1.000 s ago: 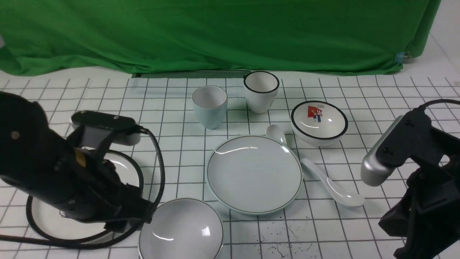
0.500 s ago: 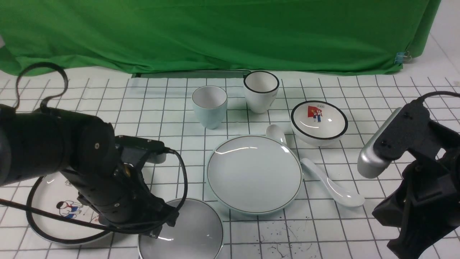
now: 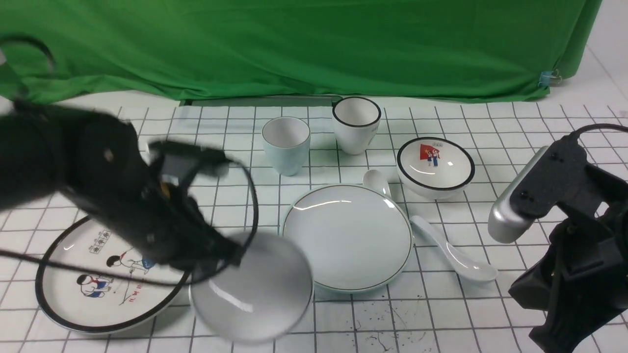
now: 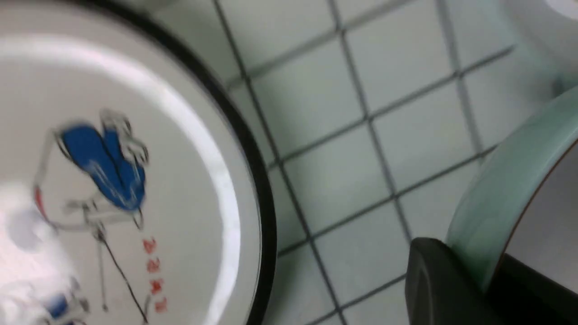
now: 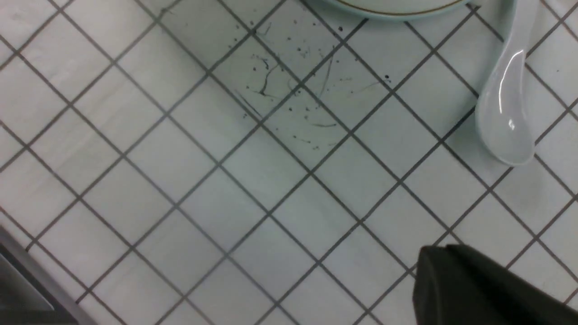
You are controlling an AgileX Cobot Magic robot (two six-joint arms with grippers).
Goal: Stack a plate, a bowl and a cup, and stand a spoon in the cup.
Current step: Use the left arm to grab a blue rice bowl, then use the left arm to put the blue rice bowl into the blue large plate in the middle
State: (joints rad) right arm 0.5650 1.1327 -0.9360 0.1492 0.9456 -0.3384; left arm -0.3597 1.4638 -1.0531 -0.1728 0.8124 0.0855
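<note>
Green cloth (image 3: 294, 44) is hanging behind a white gridded table cover (image 3: 490, 127), and no piece is sitting on another yet, so the stack is only just beginning. Bare and flat, the plate (image 3: 347, 238) is lying at the middle of the cover, waiting as the base. Motion-blurred and tipping, the bowl (image 3: 255, 289) is hanging at the plate's near-left edge, apparently clear of the cover, so carrying it onto the plate looks like the step in hand. Beyond the plate, the cup (image 3: 286, 144) is standing upright and empty, well apart from it, and the spoon (image 3: 454, 252) is lying on the cover just beside the plate's right rim. That is leaving the bowl to set down, the cup to place in it and the spoon to stand up. Pinching together on the bowl's rim, the left claw (image 3: 221, 257) is showing one dark finger (image 4: 445, 282) pressing the pale green outer wall and dark padding against the inside. Well above bare grid near the spoon, the right claw (image 5: 456, 280) is hovering with its jaws together, holding nothing. Off to the sides, the cartoon plate (image 3: 98, 279), the black-rimmed cup (image 3: 356, 122) and the flag bowl (image 3: 435, 166) are sitting untouched.
</note>
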